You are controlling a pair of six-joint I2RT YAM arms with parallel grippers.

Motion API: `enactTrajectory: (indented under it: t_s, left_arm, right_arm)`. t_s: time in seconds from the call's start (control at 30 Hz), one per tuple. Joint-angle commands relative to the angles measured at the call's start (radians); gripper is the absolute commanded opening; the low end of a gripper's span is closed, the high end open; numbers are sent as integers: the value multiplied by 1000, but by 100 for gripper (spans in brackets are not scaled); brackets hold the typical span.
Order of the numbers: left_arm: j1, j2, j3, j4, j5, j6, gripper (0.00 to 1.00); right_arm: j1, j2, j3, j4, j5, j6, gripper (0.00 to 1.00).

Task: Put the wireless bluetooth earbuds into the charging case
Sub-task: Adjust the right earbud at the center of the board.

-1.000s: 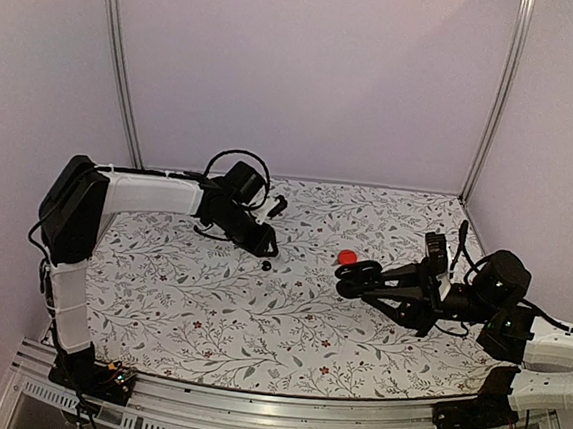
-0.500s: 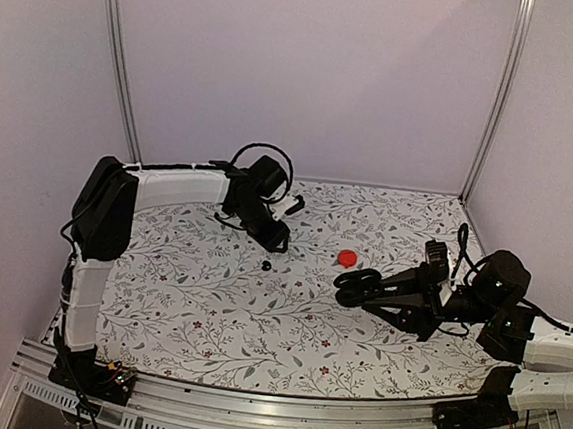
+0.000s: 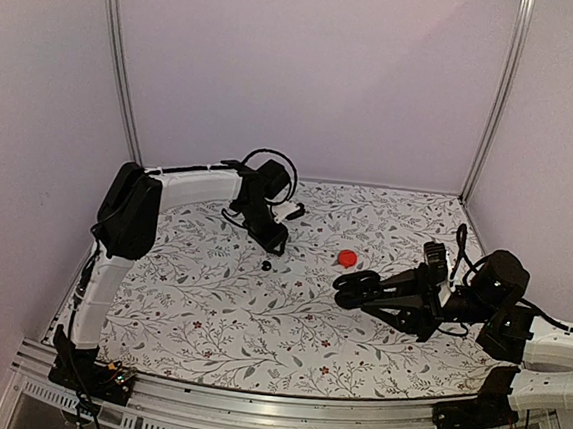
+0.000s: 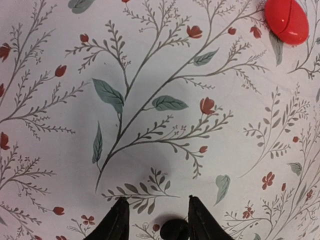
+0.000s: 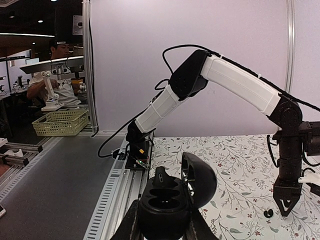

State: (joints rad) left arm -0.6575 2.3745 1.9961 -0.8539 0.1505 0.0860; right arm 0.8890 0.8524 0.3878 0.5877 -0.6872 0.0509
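Observation:
My right gripper (image 3: pixel 349 284) is shut on the charging case (image 5: pixel 167 202), a black oval case held above the table with its lid (image 5: pixel 200 180) open. One earbud (image 5: pixel 161 177) sits in its far slot; the near slot looks empty. A second earbud (image 3: pixel 265 266) lies on the floral cloth. In the left wrist view this earbud (image 4: pixel 174 230) shows low between my fingertips. My left gripper (image 3: pixel 276 245) is open, pointing down just behind that earbud and not touching it. In the right wrist view the earbud (image 5: pixel 268 213) lies just left of the left gripper (image 5: pixel 286 202).
A rounded red object (image 3: pixel 346 257) lies on the cloth between the two grippers, also in the left wrist view (image 4: pixel 286 21). The floral cloth (image 3: pixel 237 321) covers the table. Walls and metal posts (image 3: pixel 118 69) enclose the back and sides.
The left arm's elbow has swung right and back while its gripper stayed over the loose earbud, turning more upright. The right gripper with the case has barely moved.

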Motion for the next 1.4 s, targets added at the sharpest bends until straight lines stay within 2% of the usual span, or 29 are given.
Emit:
enactTrajectory:
  t_s: [0.0, 0.2, 0.43, 0.7, 0.97, 1.2, 1.3, 1.37]
  left_arm:
    - [17, -3, -22, -11, 55, 0, 39]
    - [22, -47, -137, 78, 159, -26, 37]
    - [33, -95, -234, 111, 164, -49, 35]
    - [32, -264, -444, 191, 178, -84, 33]
    - [13, -409, -608, 284, 282, -106, 33]
    - [59, -390, -535, 259, 186, -91, 31]
    - [51, -361, -507, 216, 144, -1, 31]
    - [32, -395, -546, 240, 70, 71, 30]
  right_arm:
    - [-4, 1, 2, -6, -2, -6, 0]
    - [-4, 5, 5, -6, -2, -8, 0]
    - [-4, 4, 5, -9, -2, -10, 0]
    - [-5, 7, 6, -11, -6, -10, 0]
    - [-4, 12, 9, -10, -8, -10, 0]
    - [-5, 17, 17, -9, -11, -8, 0]
    - [-4, 15, 16, -12, -8, -9, 0]
    - [-4, 9, 13, -16, 0, -11, 0]
